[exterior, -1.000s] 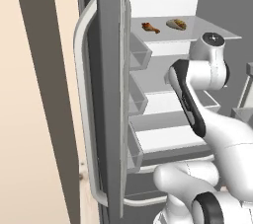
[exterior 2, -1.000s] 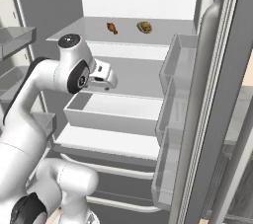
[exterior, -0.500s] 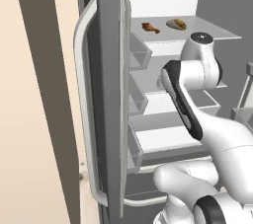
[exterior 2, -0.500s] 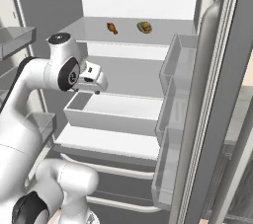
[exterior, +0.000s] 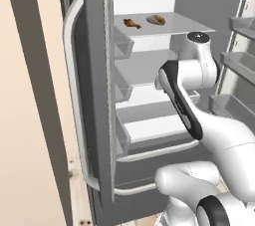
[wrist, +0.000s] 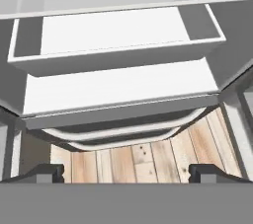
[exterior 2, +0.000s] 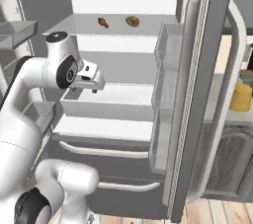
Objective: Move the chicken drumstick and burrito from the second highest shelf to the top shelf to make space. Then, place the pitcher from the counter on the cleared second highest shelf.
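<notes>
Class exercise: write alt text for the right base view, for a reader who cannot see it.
An open fridge, with a chicken drumstick and a burrito side by side on a high shelf. The white robot arm is held in front of the fridge, its open hand empty above the floor. A yellow pitcher stands on the counter behind the fridge door.

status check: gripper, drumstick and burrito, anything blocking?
Gripper open, empty, pointing down at the floor. Drumstick and burrito lie apart on their shelf, untouched. Their shelf is between gripper and food.
</notes>
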